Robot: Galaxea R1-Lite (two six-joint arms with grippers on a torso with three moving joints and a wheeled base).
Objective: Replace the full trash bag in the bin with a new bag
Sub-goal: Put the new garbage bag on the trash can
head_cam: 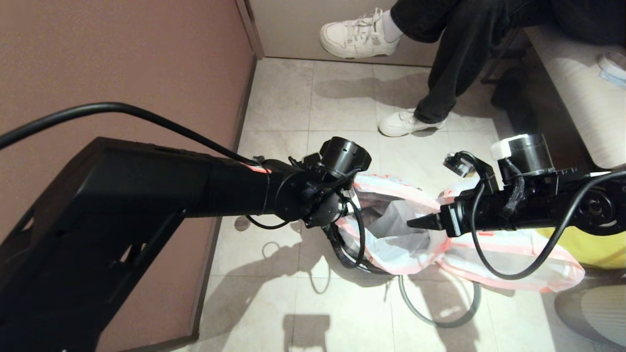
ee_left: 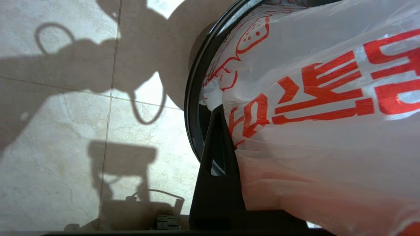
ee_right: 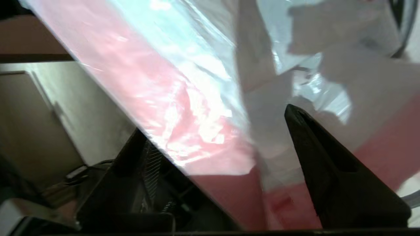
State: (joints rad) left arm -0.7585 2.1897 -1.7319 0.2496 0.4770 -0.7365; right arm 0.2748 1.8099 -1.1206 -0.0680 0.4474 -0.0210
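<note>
The thin translucent white plastic bag with red print and a pink hem band (head_cam: 391, 234) looks crinkly and shiny, catching glare all over, and it's draped in the small round black plastic bin (ee_left: 193, 98), whose rim is properly glossy. The pale beige floor tiles (head_cam: 279, 303) look like polished stone with faint marbling, smooth with a soft sheen, while the brownish-pink wall (head_cam: 122, 58) is flat and matt. Both grippers' black fingers (ee_right: 328, 177) look like matt moulded plastic, and the white lace-up sneakers (head_cam: 359, 36) look like smooth leather.
</note>
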